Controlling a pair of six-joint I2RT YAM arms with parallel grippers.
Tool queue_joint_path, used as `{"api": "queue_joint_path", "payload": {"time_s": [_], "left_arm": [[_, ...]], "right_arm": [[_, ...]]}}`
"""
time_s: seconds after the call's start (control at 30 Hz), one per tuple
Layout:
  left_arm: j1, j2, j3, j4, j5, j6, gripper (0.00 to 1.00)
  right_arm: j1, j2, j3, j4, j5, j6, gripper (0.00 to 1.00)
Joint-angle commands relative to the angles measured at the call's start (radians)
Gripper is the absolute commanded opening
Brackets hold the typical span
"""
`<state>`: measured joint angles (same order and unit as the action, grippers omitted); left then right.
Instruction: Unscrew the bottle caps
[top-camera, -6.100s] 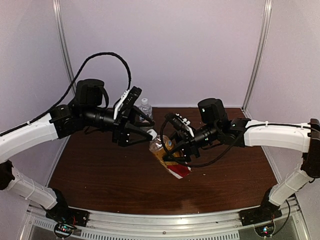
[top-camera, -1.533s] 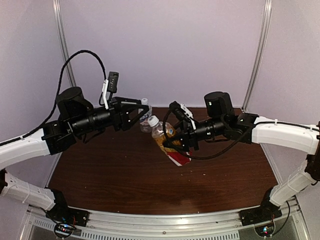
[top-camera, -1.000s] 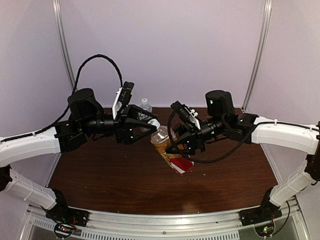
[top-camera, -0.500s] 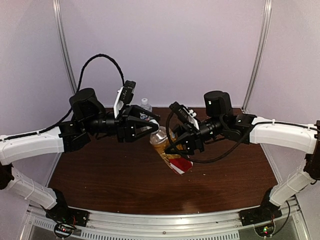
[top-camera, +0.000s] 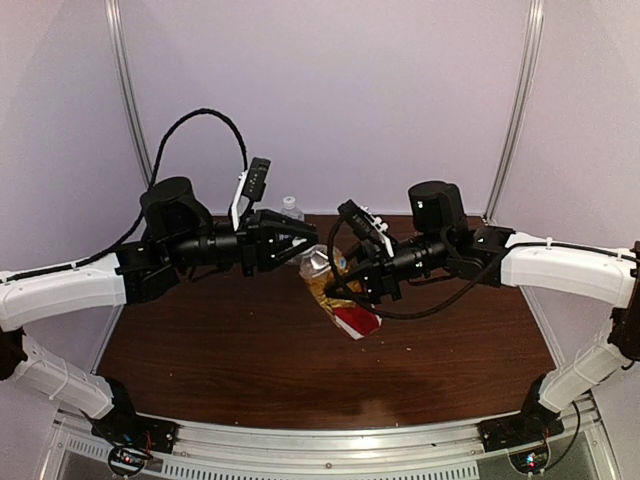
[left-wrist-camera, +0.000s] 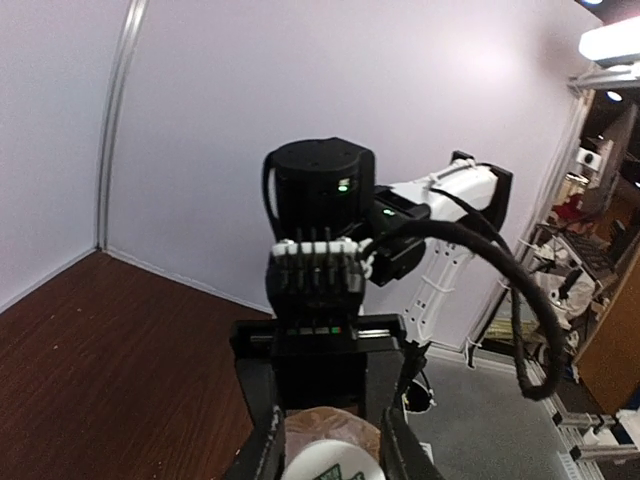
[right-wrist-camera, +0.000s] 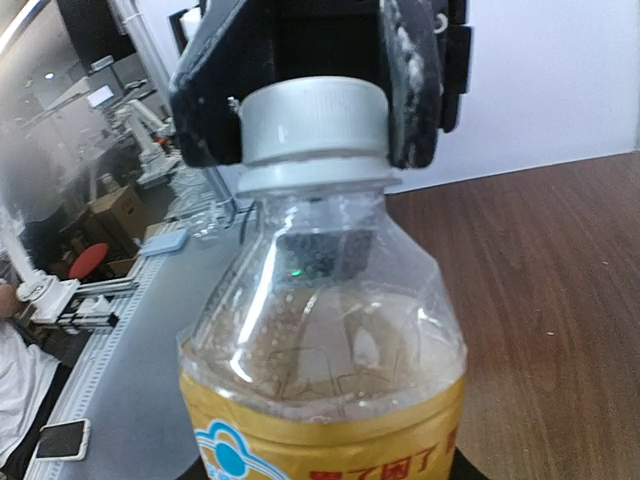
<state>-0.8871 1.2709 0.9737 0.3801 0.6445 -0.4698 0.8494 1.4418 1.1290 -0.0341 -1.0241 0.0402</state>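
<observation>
An amber-brown bottle (top-camera: 338, 298) with a red-white label hangs tilted above the table, my right gripper (top-camera: 352, 288) shut on its body. In the right wrist view the bottle (right-wrist-camera: 320, 340) fills the frame, its white cap (right-wrist-camera: 315, 120) pinched between the left gripper's black fingers (right-wrist-camera: 412, 80). My left gripper (top-camera: 304, 250) is shut on that cap, which shows between its fingers (left-wrist-camera: 262, 440) as a white disc (left-wrist-camera: 330, 462). The clear bottle (top-camera: 291, 210) stands upright at the table's back edge, behind the left gripper, with its cap on.
The dark wooden table (top-camera: 200, 340) is closed in by pale walls with metal posts (top-camera: 128, 100) at the back corners. A small pale speck (top-camera: 407, 348) lies right of centre. Both arm bases sit on the near rail (top-camera: 330, 440).
The left gripper's jaws, open around the cap a second ago, have closed onto it. The bottle and the right gripper have shifted only slightly.
</observation>
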Motion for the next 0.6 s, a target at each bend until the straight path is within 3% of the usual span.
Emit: {"api": "queue_joint_path", "payload": {"time_s": [0.0,0.1,0.2,0.47,0.57], "left_arm": [[-0.016,-0.044,0.040,-0.104,-0.362,-0.135,0.00],[-0.062,-0.031,0.105,-0.251,-0.587,-0.169,0.00],[-0.094,0.003,0.146,-0.295,-0.718,-0.191,0.04],[-0.095,0.038,0.154,-0.251,-0.724,-0.173,0.24],[-0.093,0.006,0.119,-0.182,-0.675,-0.109,0.41]], "right_arm": [[0.000,-0.021,0.037,-0.070,0.334,-0.026,0.43],[0.002,-0.027,0.029,-0.056,0.478,-0.028,0.43],[0.002,-0.027,0.018,-0.033,0.560,-0.025,0.43],[0.004,-0.028,0.007,-0.046,0.561,-0.027,0.43],[0.002,-0.044,0.000,-0.054,0.508,-0.069,0.43]]}}
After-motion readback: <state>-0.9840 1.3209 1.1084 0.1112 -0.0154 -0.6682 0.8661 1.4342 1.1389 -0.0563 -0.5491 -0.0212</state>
